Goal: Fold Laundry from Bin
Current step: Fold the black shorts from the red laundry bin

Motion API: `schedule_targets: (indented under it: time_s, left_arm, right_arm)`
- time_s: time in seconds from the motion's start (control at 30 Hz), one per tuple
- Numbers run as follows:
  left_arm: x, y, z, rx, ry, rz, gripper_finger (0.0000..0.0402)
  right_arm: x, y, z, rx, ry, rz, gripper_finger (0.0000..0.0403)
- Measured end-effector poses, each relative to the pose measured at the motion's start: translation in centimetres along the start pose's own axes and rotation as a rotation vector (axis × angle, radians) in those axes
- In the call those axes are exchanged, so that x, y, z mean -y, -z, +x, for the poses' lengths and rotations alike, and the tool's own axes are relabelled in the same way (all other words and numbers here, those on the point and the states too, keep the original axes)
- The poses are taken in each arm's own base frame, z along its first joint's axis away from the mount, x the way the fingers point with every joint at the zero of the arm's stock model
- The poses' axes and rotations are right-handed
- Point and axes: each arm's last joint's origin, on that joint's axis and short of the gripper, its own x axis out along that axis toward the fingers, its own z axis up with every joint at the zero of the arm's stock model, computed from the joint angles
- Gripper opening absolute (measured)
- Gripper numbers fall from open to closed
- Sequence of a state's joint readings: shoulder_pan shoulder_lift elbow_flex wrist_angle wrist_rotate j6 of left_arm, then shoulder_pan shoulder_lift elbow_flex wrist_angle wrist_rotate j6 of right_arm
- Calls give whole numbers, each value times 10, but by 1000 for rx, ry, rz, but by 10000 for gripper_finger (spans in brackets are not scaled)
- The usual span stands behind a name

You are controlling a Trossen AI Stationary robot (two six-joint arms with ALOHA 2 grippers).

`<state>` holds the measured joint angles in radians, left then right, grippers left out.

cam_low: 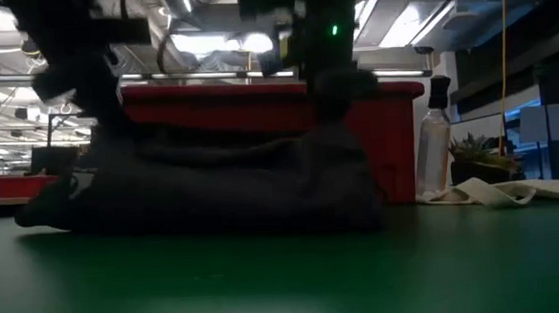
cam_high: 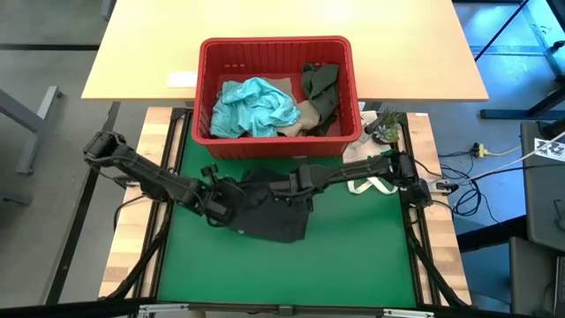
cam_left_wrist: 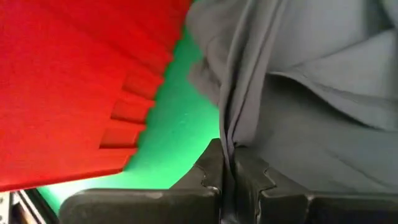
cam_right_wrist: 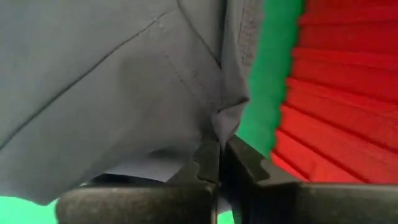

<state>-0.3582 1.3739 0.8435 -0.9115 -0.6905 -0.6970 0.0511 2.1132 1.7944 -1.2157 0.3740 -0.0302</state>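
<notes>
The dark grey garment (cam_high: 275, 210) hangs between my two grippers over the green mat (cam_high: 353, 265), just in front of the red bin (cam_high: 275, 141). In the low view it is a wide sheet hanging down to about the mat. My left gripper (cam_high: 221, 200) is shut on its left part and my right gripper (cam_high: 302, 184) is shut on its far right part. Inside the bin lie a light teal garment (cam_high: 254, 108), a beige one (cam_high: 305, 115) and a dark olive one (cam_high: 321, 88). My left gripper pinches a bunched fold of the dark garment (cam_left_wrist: 229, 140) between its two fingers, slanting down from the table's left. The cloth spreads away from the fingers and hangs down towards the mat. My right gripper pinches a hemmed corner of the garment (cam_right_wrist: 225, 121) between its two fingers, pointing steeply down, close to the bin's front wall (cam_right_wrist: 336, 106). The cloth below it hangs down towards the mat.
A white cloth bag with loop handles (cam_high: 371, 185) lies on the mat's far right. A spray bottle (cam_low: 435, 139) and a small potted plant (cam_high: 386, 125) stand beside the bin's right end. The near half of the mat lies in front of the garment.
</notes>
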Motion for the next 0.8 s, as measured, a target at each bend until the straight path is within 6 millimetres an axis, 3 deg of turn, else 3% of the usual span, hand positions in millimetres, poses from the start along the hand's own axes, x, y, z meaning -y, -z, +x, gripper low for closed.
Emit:
schedule_targets:
  time_s: [0.17, 0.3, 0.8]
  left_arm:
    - [-6, 5, 33, 18, -15, -23, 8]
    - [-12, 1, 52, 64, 0, -26, 8]
    - [-35, -12, 71, 53, -55, -79, 22]
  right_arm:
    - [18, 8, 34, -36, -68, 72, 12]
    - [23, 13, 49, -53, -107, 111, 12]
    - [25, 12, 52, -38, -94, 102, 15]
